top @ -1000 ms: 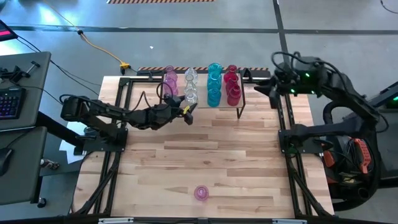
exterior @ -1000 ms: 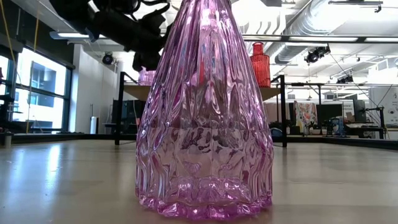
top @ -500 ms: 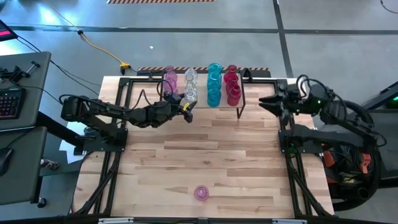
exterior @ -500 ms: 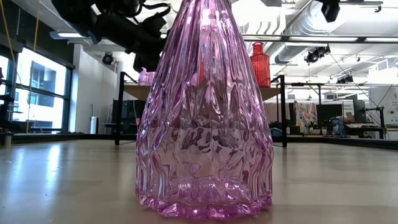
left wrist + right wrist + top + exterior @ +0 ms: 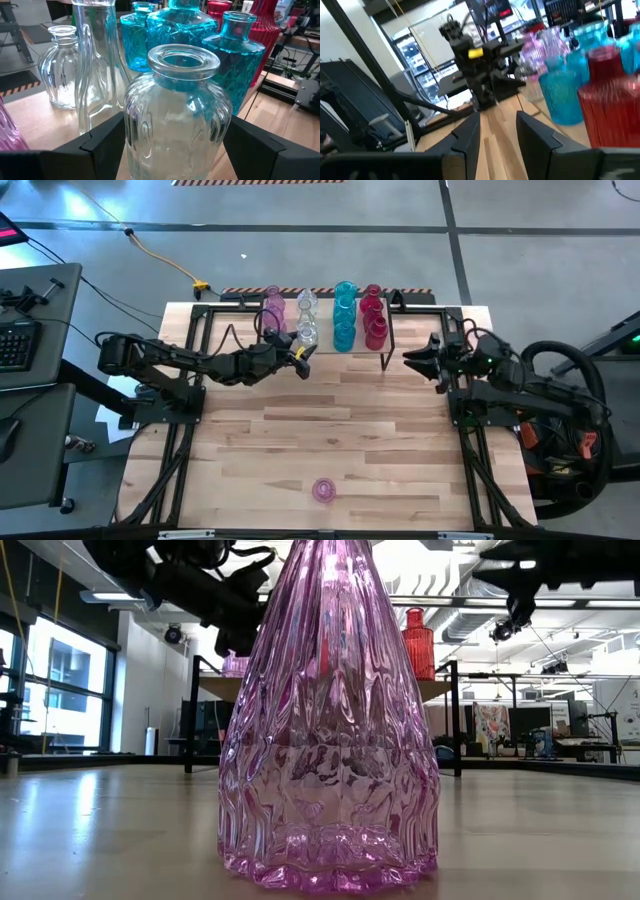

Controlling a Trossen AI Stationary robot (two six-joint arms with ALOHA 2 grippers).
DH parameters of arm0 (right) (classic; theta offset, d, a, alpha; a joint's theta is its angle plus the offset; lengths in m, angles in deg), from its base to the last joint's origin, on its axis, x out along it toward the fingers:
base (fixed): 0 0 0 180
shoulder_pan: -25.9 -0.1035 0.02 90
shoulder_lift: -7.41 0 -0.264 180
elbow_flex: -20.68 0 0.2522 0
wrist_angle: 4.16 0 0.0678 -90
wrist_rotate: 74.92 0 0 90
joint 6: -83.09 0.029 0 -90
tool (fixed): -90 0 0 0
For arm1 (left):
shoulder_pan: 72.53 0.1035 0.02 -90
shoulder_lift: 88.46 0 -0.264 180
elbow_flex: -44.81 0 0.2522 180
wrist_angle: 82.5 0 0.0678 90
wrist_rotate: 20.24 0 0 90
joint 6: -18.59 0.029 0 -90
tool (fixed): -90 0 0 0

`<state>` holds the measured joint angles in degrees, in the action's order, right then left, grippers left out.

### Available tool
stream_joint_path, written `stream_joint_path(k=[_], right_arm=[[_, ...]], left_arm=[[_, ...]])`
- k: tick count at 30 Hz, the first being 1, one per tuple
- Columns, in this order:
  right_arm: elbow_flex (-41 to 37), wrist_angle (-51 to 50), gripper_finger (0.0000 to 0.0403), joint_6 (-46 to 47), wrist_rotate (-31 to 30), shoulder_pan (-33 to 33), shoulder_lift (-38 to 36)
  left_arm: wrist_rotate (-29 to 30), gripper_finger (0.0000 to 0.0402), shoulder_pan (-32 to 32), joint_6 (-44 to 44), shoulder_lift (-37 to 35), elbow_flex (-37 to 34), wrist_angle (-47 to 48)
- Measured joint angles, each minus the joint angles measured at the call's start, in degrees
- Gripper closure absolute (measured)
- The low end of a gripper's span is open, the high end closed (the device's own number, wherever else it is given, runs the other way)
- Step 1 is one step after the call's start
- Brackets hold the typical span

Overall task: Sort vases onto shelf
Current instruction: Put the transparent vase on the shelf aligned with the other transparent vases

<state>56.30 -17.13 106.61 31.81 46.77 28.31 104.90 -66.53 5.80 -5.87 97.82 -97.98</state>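
Where teal vases (image 5: 235, 60) crowd: clear vase (image 5: 177, 115).

The high camera looked straight down on the whole table (image 5: 330, 430). The low camera sat at tabletop level, nearly against a lone pink vase (image 5: 328, 720), facing the shelf (image 5: 320, 687) beyond. The left wrist camera peered close at a clear vase (image 5: 177, 115); the right wrist camera faced the shelf from farther off.
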Motion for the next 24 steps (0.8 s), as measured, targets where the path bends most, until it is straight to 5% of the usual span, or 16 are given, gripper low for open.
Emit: stream_joint_path(k=[9,24], right_arm=[[-6.0,2.8,0.0295,1.0,0.0,0.0,0.0],[-21.3,26.4,0.0295,8.1,0.7,0.0,0.0]], left_arm=[[0.0,0.0126,0.0,0.0,0.0,0.0,0.1],[-2.3,0.0126,2.3,0.0,0.0,0.0,0.1]])
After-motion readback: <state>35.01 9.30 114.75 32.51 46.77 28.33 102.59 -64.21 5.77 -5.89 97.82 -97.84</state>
